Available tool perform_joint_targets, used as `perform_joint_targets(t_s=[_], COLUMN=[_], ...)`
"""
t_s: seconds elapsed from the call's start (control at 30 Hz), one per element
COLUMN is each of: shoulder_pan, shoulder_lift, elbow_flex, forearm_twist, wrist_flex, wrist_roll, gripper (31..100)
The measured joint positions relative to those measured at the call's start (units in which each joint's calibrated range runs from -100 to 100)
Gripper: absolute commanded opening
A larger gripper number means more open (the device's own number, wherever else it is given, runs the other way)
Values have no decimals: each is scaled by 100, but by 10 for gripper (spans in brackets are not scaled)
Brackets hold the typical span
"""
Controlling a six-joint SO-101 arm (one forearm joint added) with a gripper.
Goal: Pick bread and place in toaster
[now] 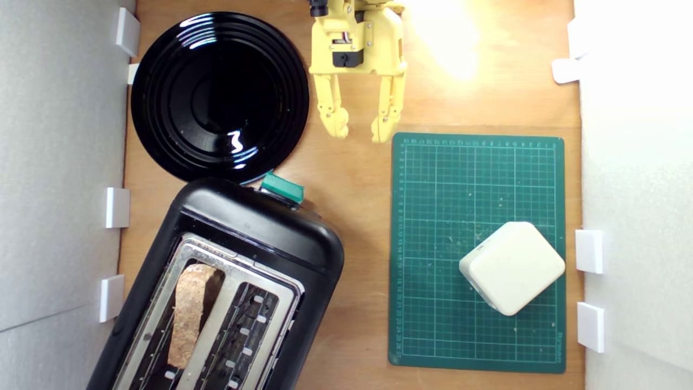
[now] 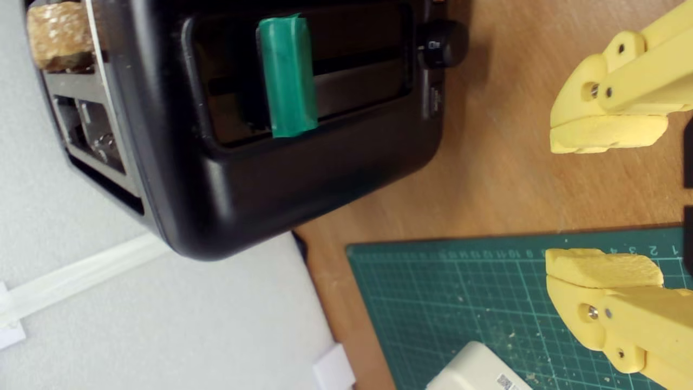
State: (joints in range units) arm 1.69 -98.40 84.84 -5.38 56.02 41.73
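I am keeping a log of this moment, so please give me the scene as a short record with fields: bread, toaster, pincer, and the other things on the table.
bread: bread stands edge-up in one toaster slot, the slot nearer the exterior view's left
toaster: toaster is black with a silver top; the second slot is empty; green lever on its end
pincer: pincer is open, holds nothing, over bare wood between plate and mat
plate: black plate, nothing on it
mat: green cutting mat, with crumbs
block: white block rests on the mat
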Motion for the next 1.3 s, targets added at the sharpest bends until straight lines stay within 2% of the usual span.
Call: perform_joint_targets(t_s=[0.3, 0.57, 0.8, 1.0, 1.1, 1.3], shoulder_pan=[9, -9, -18, -18, -18, -18], shoulder_lift=[-34, -34, -34, -34, -34, -34], elbow_flex=[1008, 1331, 1350, 1350, 1350, 1350], forearm_twist=[142, 160, 160, 160, 160, 160], wrist_flex=[0, 0, 0, 0, 0, 0], wrist_roll=[-1206, -1433, -1656, -1702, -1899, -2116], gripper=[755, 751, 612, 564, 539, 459])
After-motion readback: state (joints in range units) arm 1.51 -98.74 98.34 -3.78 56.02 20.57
